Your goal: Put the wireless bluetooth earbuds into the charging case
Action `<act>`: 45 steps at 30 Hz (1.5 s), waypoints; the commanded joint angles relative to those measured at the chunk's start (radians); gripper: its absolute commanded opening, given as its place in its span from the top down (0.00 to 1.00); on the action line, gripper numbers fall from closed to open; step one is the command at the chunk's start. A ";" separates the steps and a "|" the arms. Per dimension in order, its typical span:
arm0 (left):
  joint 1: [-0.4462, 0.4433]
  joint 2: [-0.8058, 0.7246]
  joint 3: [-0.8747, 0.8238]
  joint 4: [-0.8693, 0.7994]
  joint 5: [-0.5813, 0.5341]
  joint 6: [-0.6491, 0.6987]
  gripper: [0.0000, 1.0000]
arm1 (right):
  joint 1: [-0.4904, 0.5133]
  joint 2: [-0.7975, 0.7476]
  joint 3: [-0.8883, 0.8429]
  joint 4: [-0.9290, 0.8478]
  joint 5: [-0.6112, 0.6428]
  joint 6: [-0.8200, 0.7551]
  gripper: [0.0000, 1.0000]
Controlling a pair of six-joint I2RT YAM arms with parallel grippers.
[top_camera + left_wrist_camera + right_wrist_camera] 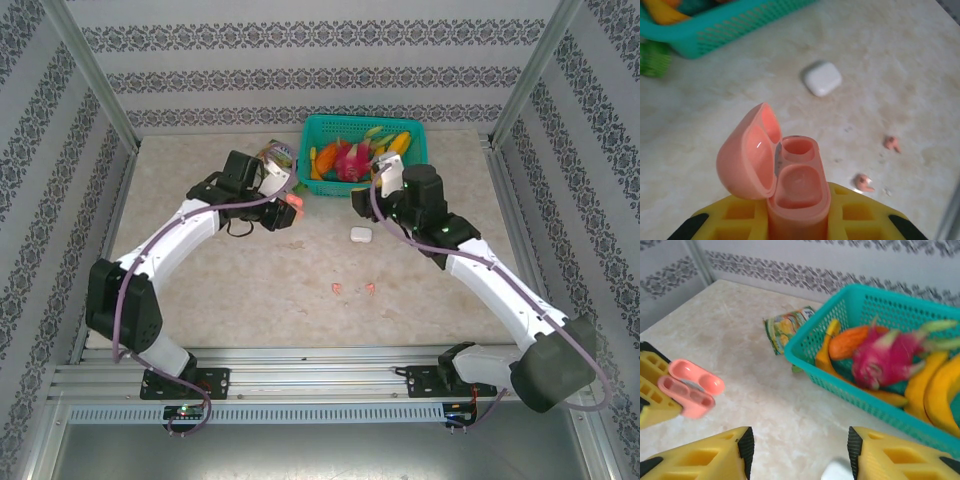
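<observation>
Earbuds (pixel 864 182), two tiny pink plastic ones, lie loose on the pale speckled counter (pixel 715 115), well apart from their home. That home, a round pink plastic charging case (pixel 792 190) with its lid flipped open, is pinched tight in the left end effector (pixel 799 220). The right end effector (pixel 800 447) has its yellow fingers spread wide and holds nothing; a small white shut case (pixel 822 78) lies near it. The buds are so little that they could slip from the fingers, skid away, or go in crooked and not sit in their holes.
</observation>
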 commanded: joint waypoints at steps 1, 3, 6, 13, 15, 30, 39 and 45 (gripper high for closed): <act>0.005 -0.074 -0.090 0.242 -0.177 -0.119 1.00 | -0.006 -0.017 0.012 -0.193 0.030 0.227 0.41; 0.005 -0.115 -0.157 0.332 -0.236 -0.157 1.00 | 0.002 -0.017 0.000 -0.227 0.026 0.300 0.39; 0.004 -0.166 -0.256 0.471 -0.266 -0.192 1.00 | 0.029 -0.014 -0.040 -0.253 0.029 0.391 0.39; -0.001 -0.261 -0.539 0.998 -0.143 -0.214 1.00 | 0.123 0.049 -0.111 -0.324 0.080 0.543 0.46; -0.004 -0.255 -0.591 1.127 -0.090 -0.191 1.00 | 0.142 0.072 -0.138 -0.321 0.085 0.574 0.47; -0.043 -0.193 -0.797 1.515 0.078 -0.118 1.00 | 0.288 0.153 -0.148 -0.361 0.202 0.697 0.53; -0.043 -0.293 -0.873 1.538 -0.024 -0.087 1.00 | 0.367 0.299 -0.029 -0.493 0.296 0.714 0.52; -0.043 -0.324 -0.895 1.552 -0.116 -0.084 1.00 | 0.404 0.425 0.026 -0.503 0.300 0.763 0.50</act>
